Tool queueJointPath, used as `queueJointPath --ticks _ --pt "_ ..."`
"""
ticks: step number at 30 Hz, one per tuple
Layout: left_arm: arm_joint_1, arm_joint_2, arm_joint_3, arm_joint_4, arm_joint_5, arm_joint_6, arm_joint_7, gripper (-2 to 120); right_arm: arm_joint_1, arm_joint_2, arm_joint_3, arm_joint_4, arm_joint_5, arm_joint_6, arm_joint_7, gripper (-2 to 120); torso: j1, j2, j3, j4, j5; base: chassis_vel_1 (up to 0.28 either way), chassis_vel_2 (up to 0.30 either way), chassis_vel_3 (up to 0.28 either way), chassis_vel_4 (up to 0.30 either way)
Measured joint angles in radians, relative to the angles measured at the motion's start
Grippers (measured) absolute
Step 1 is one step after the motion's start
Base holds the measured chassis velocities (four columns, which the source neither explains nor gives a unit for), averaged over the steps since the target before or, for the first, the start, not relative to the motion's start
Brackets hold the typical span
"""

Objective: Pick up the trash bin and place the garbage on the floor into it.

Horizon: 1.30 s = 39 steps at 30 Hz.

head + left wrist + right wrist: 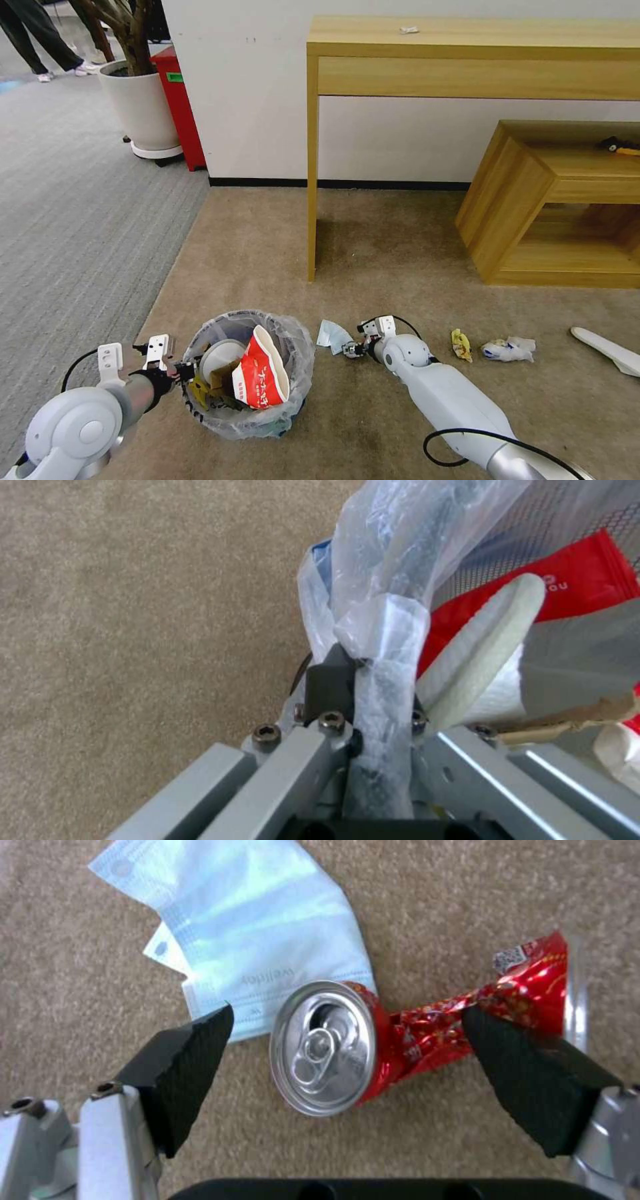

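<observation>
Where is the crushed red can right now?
The crushed red can lies on the beige carpet beside a blue face mask, between the open right hand's fingers, just right of the trash bin.

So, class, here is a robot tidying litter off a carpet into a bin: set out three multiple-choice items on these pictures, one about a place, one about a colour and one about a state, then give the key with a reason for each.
1. Where does the crushed can lie?
A. on the floor beside a pale blue face mask
B. inside the trash bin
C. on the wooden desk

2. What colour is the can's crumpled body?
A. green
B. red
C. black

3. How is the right gripper?
A. shut on the mask
B. shut on the can
C. open, a finger on either side of the can

Key: 1 A, it rests on the carpet with the mask next to it. 2 B, red foil shows below the silver top. 3 C, both pads stand apart around the can.

The left gripper is clamped on the rim of the trash bin.
</observation>
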Motion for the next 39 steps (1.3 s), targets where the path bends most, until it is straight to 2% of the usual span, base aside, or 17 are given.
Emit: queueJointPath --ticks 3,5,13,20,31,36,37,39 --pt "0.000 0.001 0.000 -0.001 0.000 0.000 -0.002 0 0.003 0.005 -0.002 -0.009 0.003 0.000 -0.006 86 0.000 0.000 0.000 0.0000 0.0001 0.000 0.000 0.000 0.000" --pt "0.000 0.003 0.000 -0.002 -0.001 0.000 -0.004 0 0.003 0.009 -0.003 -0.014 0.005 0.000 -0.009 79 0.000 0.000 0.000 -0.0001 -0.0001 0.000 0.000 0.000 0.000" --pt "0.000 0.003 0.001 -0.005 -0.002 0.000 -0.009 0 -0.010 0.005 -0.003 0.006 0.009 -0.010 -0.003 63 0.000 0.000 0.000 -0.0002 -0.0001 0.000 0.000 0.000 0.000" --pt "-0.001 0.001 0.005 -0.005 0.000 0.000 -0.010 0 -0.026 -0.007 -0.003 0.054 0.028 -0.031 0.007 61 0.000 0.000 0.000 0.0001 0.0001 0.000 0.000 0.000 0.000" --pt "-0.001 0.001 0.007 -0.006 0.001 0.000 -0.011 0 -0.028 0.007 -0.003 0.021 0.026 -0.029 0.005 59 0.000 0.000 0.000 -0.0001 -0.0003 0.000 0.000 0.000 0.000" --pt "-0.005 0.002 0.008 -0.005 0.000 0.000 -0.011 0 -0.027 0.009 -0.001 0.012 0.024 -0.026 0.006 43 0.000 0.000 0.000 -0.0005 -0.0005 0.000 0.000 0.000 0.000" --pt "-0.005 0.002 0.008 -0.005 0.000 0.000 -0.011 0 -0.027 0.009 -0.001 0.012 0.024 -0.026 0.006 43 0.000 0.000 0.000 -0.0005 -0.0005 0.000 0.000 0.000 0.000" --pt "-0.006 0.002 0.009 -0.004 -0.001 0.000 -0.011 0 -0.030 0.009 -0.001 0.012 0.024 -0.024 0.006 34 0.000 0.000 0.000 -0.0004 -0.0003 0.000 0.000 0.000 0.000"
